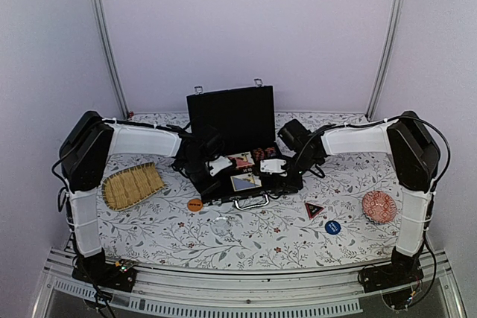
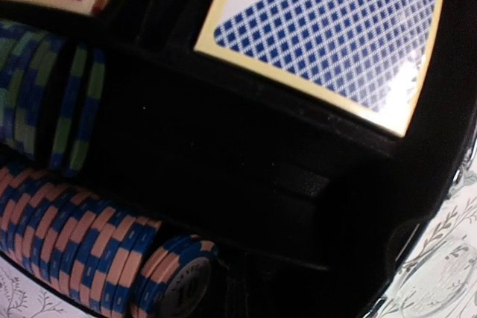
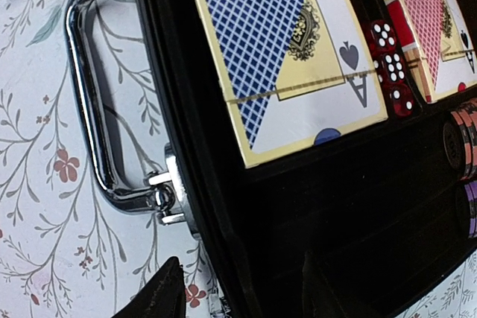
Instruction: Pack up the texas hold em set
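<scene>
The black case (image 1: 223, 113) lies open at the table's middle, lid upright, silver handle (image 1: 251, 202) toward me. It holds a blue card deck (image 3: 283, 42), a red deck (image 3: 432, 20), red dice (image 3: 391, 72) and rows of chips: blue-orange (image 2: 82, 247) and blue-green (image 2: 45, 102). My left gripper (image 1: 216, 167) hangs low over the case's left chip slots; its fingers are lost in the dark. My right gripper (image 3: 238, 296) is open and straddles the case's front wall near a latch (image 3: 173, 195), one finger outside and one inside. An orange disc (image 1: 194, 204) and a blue disc (image 1: 332, 226) lie on the table.
A woven straw tray (image 1: 132, 185) lies at the left. A red patterned bowl (image 1: 378, 205) stands at the right. A black and red triangle (image 1: 314, 209) lies in front of the case. The tablecloth (image 1: 261, 247) has a floral print.
</scene>
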Controlling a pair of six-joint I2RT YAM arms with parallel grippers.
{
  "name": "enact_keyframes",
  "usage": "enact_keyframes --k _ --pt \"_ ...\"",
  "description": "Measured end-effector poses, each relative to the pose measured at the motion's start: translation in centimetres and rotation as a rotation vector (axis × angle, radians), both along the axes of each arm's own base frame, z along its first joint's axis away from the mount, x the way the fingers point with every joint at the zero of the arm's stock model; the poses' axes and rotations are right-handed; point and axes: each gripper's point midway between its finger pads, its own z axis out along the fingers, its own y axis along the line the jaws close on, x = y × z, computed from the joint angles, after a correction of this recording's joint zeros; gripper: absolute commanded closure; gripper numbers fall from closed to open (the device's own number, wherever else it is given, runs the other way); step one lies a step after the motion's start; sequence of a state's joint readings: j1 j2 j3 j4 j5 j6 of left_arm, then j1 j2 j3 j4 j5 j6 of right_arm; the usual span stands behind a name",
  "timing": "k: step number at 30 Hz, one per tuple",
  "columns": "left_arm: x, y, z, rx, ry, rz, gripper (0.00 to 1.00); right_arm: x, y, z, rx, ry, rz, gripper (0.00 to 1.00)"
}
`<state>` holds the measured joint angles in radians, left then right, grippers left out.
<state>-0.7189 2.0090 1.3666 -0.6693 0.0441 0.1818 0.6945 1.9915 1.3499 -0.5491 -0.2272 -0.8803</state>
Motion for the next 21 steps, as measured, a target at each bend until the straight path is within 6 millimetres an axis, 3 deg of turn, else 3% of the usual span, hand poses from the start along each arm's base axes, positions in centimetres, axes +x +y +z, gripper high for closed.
enact_keyframes --k 6,13,21 --pt "0.8 0.8 0.0 0.046 -0.045 0.017 1.0 -0.8 -0.1 -0.5 -0.034 -0.074 0.027 0.51" --pt "1.6 1.6 0.0 0.088 -0.094 0.034 1.0 -3.4 -0.1 -0.7 -0.042 -0.103 0.067 0.52" --pt "1.7 1.9 0.1 0.107 -0.106 0.028 1.0 -4.1 0.0 -1.0 -0.018 -0.123 0.07 0.57"
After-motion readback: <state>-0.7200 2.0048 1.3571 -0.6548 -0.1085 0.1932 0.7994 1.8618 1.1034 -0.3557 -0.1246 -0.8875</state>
